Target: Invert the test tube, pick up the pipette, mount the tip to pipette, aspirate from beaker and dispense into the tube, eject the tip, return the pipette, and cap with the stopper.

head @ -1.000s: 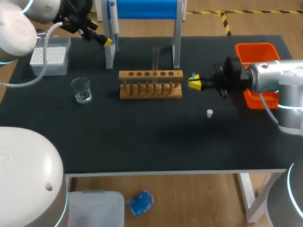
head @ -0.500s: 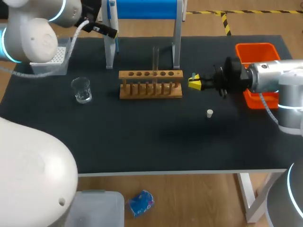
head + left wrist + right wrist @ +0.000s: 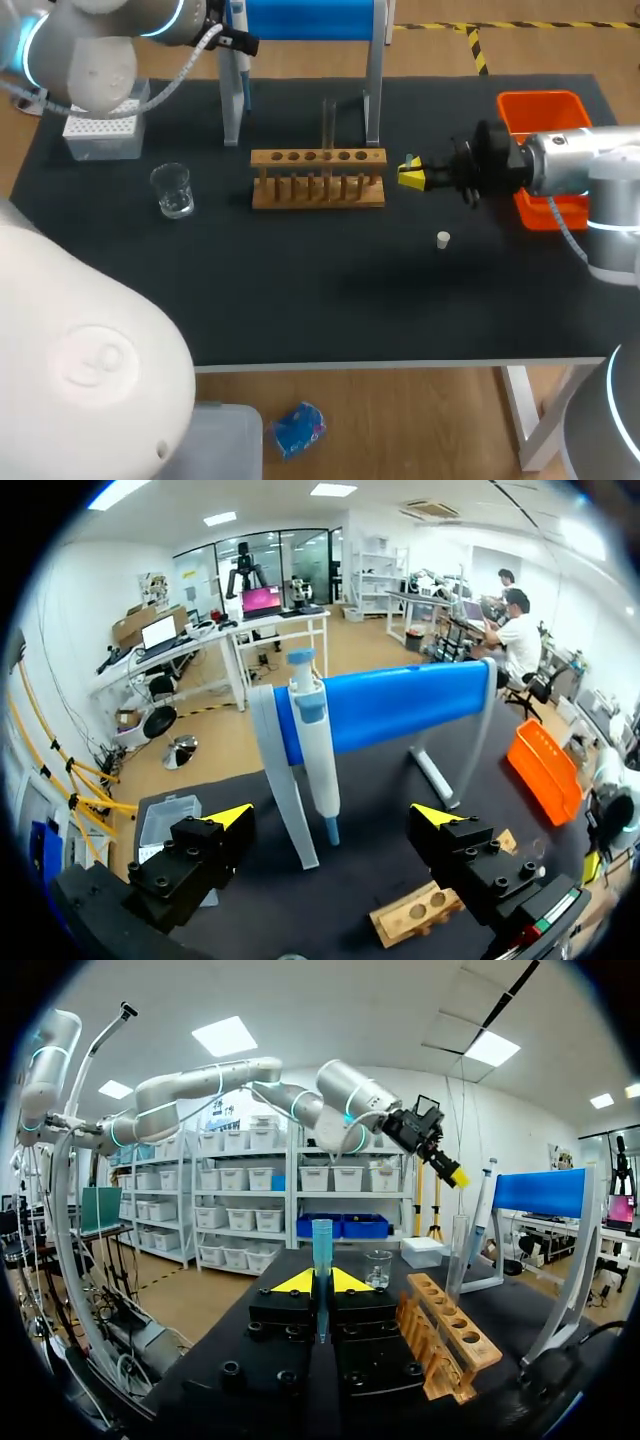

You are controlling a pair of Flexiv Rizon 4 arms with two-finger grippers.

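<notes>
Hanging from the blue stand (image 3: 400, 705), the pipette (image 3: 312, 750) is just ahead of your left gripper (image 3: 332, 816), in line with the gap between its fingers. Those fingers stand wide apart and hold nothing.

Your right gripper (image 3: 410, 172) is just beside the end of the wooden rack (image 3: 318, 178). Its fingers are closed on a blue pipette tip (image 3: 321, 1255), held upright.

- Rack: one test tube (image 3: 328, 125) stands upright in it.
- Beaker (image 3: 172, 190): clear glass, left of the rack; you cannot tell whether it holds liquid.
- Tip box (image 3: 100, 130): far-left corner, white grid top.
- Orange bin (image 3: 545, 115): behind your right arm, inside mostly hidden.
- Stopper (image 3: 443, 238): white, on the table near the right gripper, not touching it.
</notes>
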